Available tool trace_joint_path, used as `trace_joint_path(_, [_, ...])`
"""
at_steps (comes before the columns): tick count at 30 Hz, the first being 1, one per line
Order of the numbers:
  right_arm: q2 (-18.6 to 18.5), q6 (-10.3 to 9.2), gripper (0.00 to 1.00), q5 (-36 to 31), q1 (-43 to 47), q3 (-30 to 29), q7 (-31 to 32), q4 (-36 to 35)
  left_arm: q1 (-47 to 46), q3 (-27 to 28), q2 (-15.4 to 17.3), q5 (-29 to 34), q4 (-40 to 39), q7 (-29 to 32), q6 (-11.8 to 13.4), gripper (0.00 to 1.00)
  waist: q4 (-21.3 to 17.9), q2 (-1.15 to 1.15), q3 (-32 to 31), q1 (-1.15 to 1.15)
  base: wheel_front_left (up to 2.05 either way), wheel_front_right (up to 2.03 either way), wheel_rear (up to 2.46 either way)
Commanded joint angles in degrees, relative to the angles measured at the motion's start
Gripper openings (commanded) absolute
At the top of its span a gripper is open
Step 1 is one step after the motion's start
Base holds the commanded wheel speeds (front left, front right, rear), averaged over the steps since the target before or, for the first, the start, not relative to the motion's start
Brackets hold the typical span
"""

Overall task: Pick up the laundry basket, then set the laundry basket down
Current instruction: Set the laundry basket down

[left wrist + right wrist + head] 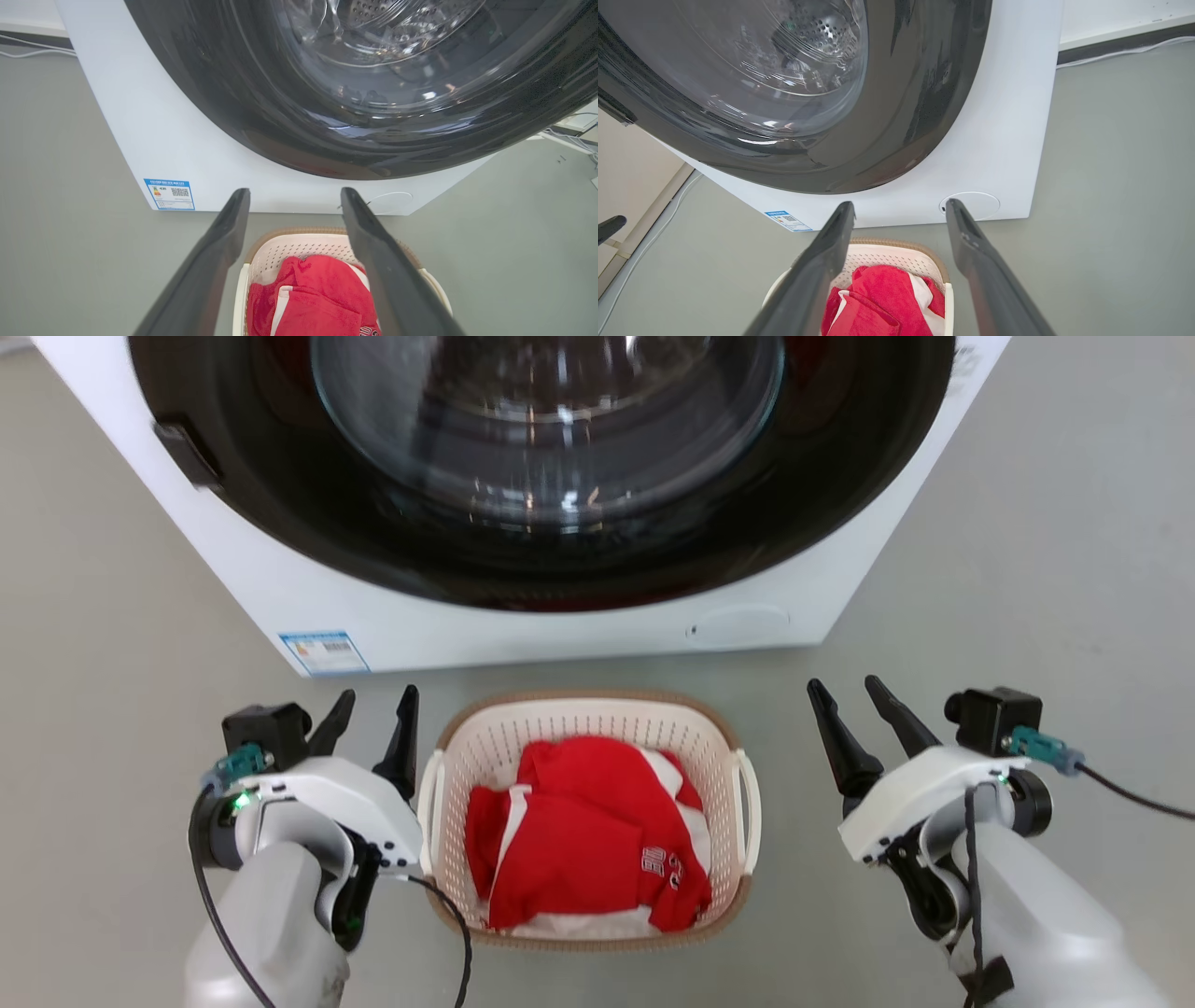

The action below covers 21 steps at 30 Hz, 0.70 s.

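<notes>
- The laundry basket (579, 721) is sitting on the floor, just in front of the washing machine (579, 625), with a red garment (579, 840) lying inside it.
- The left pincer (378, 695) is hanging just beside the left handle (431, 803), fingers standing apart and holding nothing.
- The right pincer (842, 683) is hovering farther out from the right handle (750, 803), spread and empty too.
- I am judging that this is fitting two stages: the pincers approaching the handles, or the basket being set down and released.
- Either way, both arms are needing even, careful motion, clear of the rim.
</notes>
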Motion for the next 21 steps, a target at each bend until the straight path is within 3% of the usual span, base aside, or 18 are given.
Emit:
trace_joint_path(1, [0.6, 0.35, 1.00, -1.9, 2.2, -0.8, -0.8, -2.3, 1.2, 2.3, 0.9, 1.2, -2.6, -0.3, -0.4, 1.00, 0.1, 0.00, -3.3, 0.00, 0.00, 0.00, 0.00])
trace_joint_path(11, [1.4, 0.35, 1.00, -12.6, 9.3, -10.3, -0.8, -11.7, 7.9, 6.0, -0.5, 6.2, -13.3, -0.3, -0.7, 1.00, 0.7, 0.00, -8.6, 0.00, 0.00, 0.00, 0.00])
trace_joint_path(21, [2.8, 0.35, 1.00, -18.6, 14.6, -17.3, -0.8, -18.7, 12.0, 8.2, -1.4, 8.3, -20.4, -0.3, -0.8, 1.00, 1.3, 0.00, -10.8, 0.00, 0.00, 0.00, 0.00])
